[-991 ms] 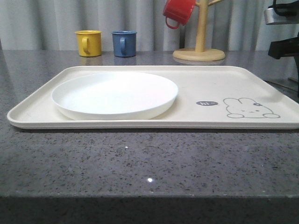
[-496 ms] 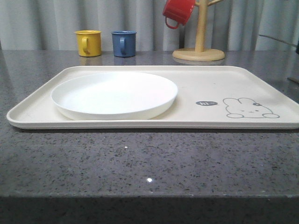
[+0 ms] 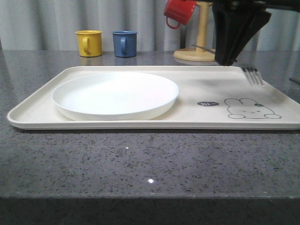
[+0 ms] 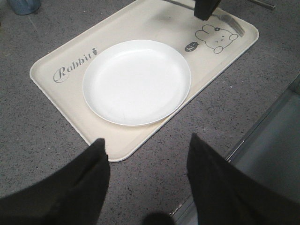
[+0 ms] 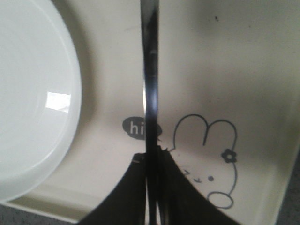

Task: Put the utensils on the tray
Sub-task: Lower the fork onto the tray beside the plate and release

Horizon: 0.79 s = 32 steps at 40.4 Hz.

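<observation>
Your right hand (image 3: 228, 60) is clamped on the slim shiny silver metal fork (image 3: 253, 75), its black fingers (image 5: 140, 197) pinching the handle from both sides in the right wrist view. The fork hangs above the right end of the large cream rectangular tray (image 3: 197, 82), tines toward the right edge, over the grey rabbit line drawing (image 3: 251, 108) and its small "hi" bubble (image 3: 207, 103); you cannot tell whether the tines touch the tray. Your left hand (image 4: 147, 164) is spread open, nothing between its two dark fingers (image 4: 89, 180), hovering over the speckled grey stone bench (image 3: 140, 159) beside the tray's corner. A round white plate (image 3: 115, 94) sits on the tray's left half, next to the "Rabbit" script (image 4: 72, 68). Behind the tray stand a yellow mug (image 3: 89, 43) and a blue mug (image 3: 124, 43), side by side, and a red mug (image 3: 179, 11) hangs on a wooden mug tree (image 3: 199, 49).
</observation>
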### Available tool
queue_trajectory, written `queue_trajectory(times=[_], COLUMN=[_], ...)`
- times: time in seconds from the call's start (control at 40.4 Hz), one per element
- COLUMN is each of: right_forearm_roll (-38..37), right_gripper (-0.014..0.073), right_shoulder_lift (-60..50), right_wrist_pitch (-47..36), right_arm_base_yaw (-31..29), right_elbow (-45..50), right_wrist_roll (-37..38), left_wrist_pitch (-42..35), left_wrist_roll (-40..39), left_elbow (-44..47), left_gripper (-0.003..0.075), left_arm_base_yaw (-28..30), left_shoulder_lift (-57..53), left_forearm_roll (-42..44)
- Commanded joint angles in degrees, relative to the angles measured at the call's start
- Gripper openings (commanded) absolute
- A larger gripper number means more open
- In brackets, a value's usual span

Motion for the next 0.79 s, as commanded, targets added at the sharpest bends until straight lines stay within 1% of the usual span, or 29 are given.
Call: queue_trajectory(times=[0.0,0.05,0.347,0.396,0.57,0.644,0.768], right_forearm_roll=[-0.85,-0.43,0.38,0.32,-0.24,-0.47,-0.64], right_gripper=[-0.0006,-0.0006,0.0003,0.002,0.0136,0.016,0.0176], right_shoulder_lift=[0.18,1.31,4.59,4.8,4.85,4.91,4.91], right_wrist_pitch=[-3.29,-4.33,-7.01,-7.16,-7.3,-7.36,-7.41], right_arm_base_yaw=[0.25,0.25,0.25,0.25,0.25,0.25,0.18], right_elbow=[-1.89,-1.89,-1.89,-1.89,-1.89,-1.89,-1.89], right_wrist_roll=[5.11,6.9,11.54,11.54,11.54,11.54,11.54], left_wrist_pitch=[-3.71,-3.71,-3.71,-3.71,-3.71,-3.71,-3.71], left_wrist_roll=[-0.66,-0.66,-0.66,-0.66,-0.66,-0.66,-0.66], left_elbow=[-1.33,-1.33,-1.33,-1.33,-1.33,-1.33,-1.33], left_gripper=[0.0369,0.0369,0.0369,0.0368,0.0369,0.0368,0.0368], left_arm_base_yaw=[-0.41,-0.41,-0.41,-0.41,-0.41,-0.41,-0.41], left_shoulder_lift=[0.05,0.05,0.05,0.05,0.05,0.05,0.05], left_forearm_roll=[0.0,0.0,0.0,0.0,0.0,0.0,0.0])
